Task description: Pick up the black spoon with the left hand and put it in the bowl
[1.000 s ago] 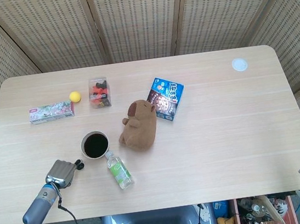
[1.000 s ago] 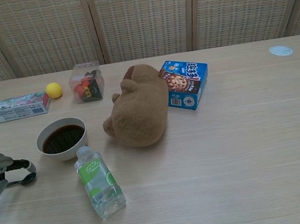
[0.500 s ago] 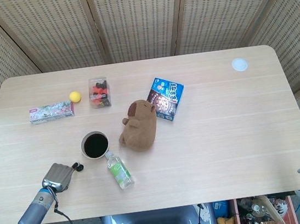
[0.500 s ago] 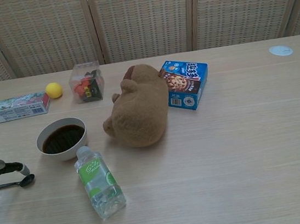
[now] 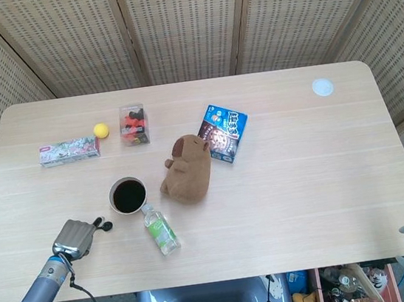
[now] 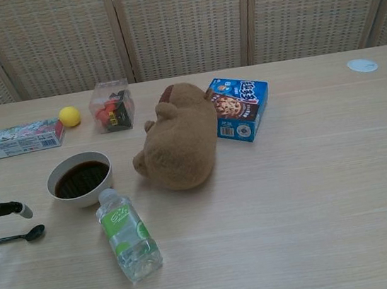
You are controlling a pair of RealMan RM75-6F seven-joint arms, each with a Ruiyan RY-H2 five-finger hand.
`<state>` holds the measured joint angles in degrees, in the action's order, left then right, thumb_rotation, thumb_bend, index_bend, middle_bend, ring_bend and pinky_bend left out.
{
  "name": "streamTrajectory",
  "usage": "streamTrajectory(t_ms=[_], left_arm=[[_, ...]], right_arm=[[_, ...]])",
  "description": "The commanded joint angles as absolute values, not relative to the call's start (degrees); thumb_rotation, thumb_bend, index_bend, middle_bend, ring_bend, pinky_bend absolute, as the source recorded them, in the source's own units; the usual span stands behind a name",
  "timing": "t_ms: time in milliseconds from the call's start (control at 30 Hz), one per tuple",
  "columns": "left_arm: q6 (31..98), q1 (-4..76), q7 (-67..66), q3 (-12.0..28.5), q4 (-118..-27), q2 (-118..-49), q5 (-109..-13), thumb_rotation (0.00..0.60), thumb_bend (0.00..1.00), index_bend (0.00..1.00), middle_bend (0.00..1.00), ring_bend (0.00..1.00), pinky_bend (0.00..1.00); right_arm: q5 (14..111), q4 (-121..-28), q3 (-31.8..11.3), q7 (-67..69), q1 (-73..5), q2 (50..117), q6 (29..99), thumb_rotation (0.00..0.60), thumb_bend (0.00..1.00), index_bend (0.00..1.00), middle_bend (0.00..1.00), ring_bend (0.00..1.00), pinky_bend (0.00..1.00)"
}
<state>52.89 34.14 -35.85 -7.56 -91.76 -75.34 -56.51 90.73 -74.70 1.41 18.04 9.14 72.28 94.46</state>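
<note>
Black spoon [image 6: 21, 235] lies flat near table's [image 5: 303, 182] front-left edge; likely light, stiff, slick, so pinch mid-handle; left hand [image 5: 74, 238] beside it, finger spacing unclear.

Bare wooden tabletop [image 5: 309, 174] is lying open across the right half. Small white bowl of dark liquid [image 6: 79, 179] is sitting just beside a lying clear plastic bottle with green label [image 6: 126, 232], crowding its near-right side. Brown plush capybara [image 6: 179, 144] is blocking the bowl's right. A strip of bare table is separating the bowl from the thin black spoon [image 6: 18, 236] at its left.
</note>
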Motion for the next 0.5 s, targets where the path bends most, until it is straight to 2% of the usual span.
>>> streamTrajectory(t_ms=[33,200,300,367,500], left_arm=[[54.0,33.1,-34.4,-7.5,-91.1,-75.3,-57.6,0.600,0.77,0.14,0.81,0.58,0.64],[54.7,32.3,-32.9,-7.4,-90.3,-75.4,-59.0,0.600,0.77,0.14,0.81,0.58,0.64],[54.8,32.0,-32.4,-7.4,-90.0,-75.5,-59.7,0.600,0.71,0.14,0.78,0.55,0.61],[55.1,31.7,-32.0,-7.4,-89.8,-75.5,-60.3,0.600,0.65,0.14,0.73,0.50,0.56],[57.9,30.6,-31.1,-7.0,-89.1,-76.0,-62.6,0.600,0.59,0.14,0.61,0.40,0.41]], right_arm=[[90.8,-74.9,1.4,17.9,9.0,72.3,94.4,0.600,0.30,0.43,0.27,0.13,0.22],[91.0,-75.1,1.4,17.7,9.0,72.2,94.4,0.600,0.30,0.43,0.27,0.13,0.22],[91.0,-75.2,1.4,17.6,9.0,72.1,94.5,0.600,0.30,0.43,0.27,0.13,0.22],[91.1,-75.3,1.4,17.6,8.9,72.1,94.6,0.600,0.30,0.43,0.27,0.13,0.22],[91.1,-75.4,1.4,17.4,8.9,72.1,94.6,0.600,0.30,0.43,0.27,0.13,0.22]])
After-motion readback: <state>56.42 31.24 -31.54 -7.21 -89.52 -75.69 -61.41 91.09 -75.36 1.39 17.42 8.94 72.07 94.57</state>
